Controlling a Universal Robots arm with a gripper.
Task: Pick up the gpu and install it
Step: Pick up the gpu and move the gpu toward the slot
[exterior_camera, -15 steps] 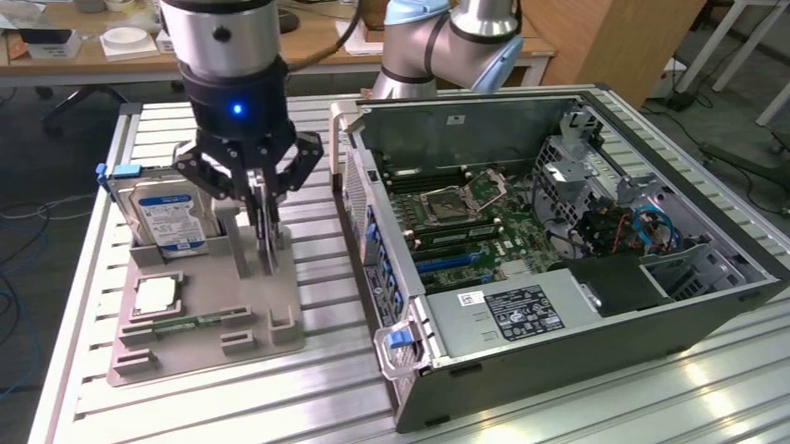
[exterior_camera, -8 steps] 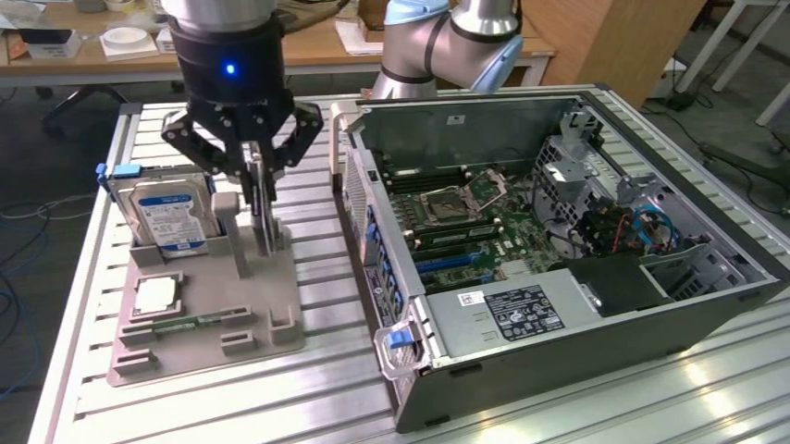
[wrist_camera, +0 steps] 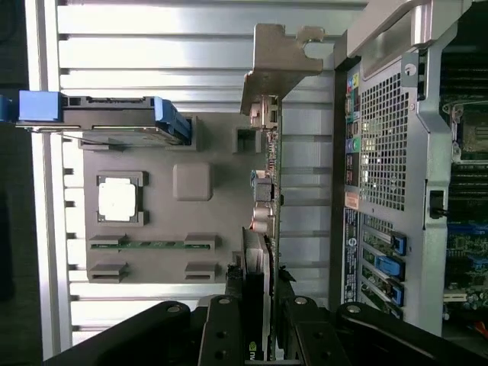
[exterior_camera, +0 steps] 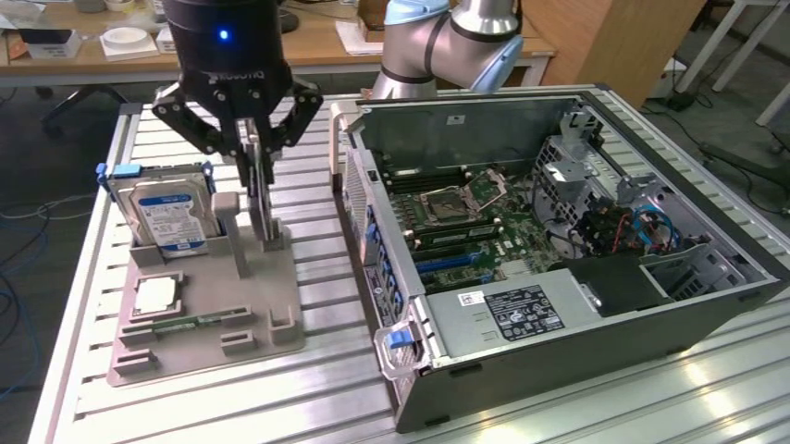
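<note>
In the exterior view, the gripper (exterior_camera: 259,171) hangs over the grey holder (exterior_camera: 265,277), which lies on the slatted metal table (exterior_camera: 247,407). The two black fingers (exterior_camera: 287,120) come down at an angle and meet around the upper part of the gpu (exterior_camera: 262,208). The gpu stands upright and edge-on, as a thin dark strip, with its lower edge at the slot of the holder. I cannot tell if it is seated there or a little raised. The gap between the fingers is very narrow, only the thickness of the card, so I read it as a closed grip on the gpu. Towards the exterior view's left, the hard drive (exterior_camera: 166,213) stands in the same holder. In front of it lie a processor chip (exterior_camera: 158,294) and a green memory stick (exterior_camera: 198,322). On the exterior view's right, the computer case (exterior_camera: 593,342) lies open, with the motherboard (exterior_camera: 482,222) visible inside.

In the wrist view, I look down along the gpu (wrist_camera: 272,191). Its metal bracket (wrist_camera: 278,57) is at the far end, and the card runs between the holder (wrist_camera: 221,152) and the rear grille of the computer case (wrist_camera: 381,145). The gripper (wrist_camera: 261,286) has the near end of the card between its pads, one on each face. The hard drive (wrist_camera: 107,118), the processor chip (wrist_camera: 117,200) and the memory stick (wrist_camera: 137,245) sit in their places in the holder.
</note>
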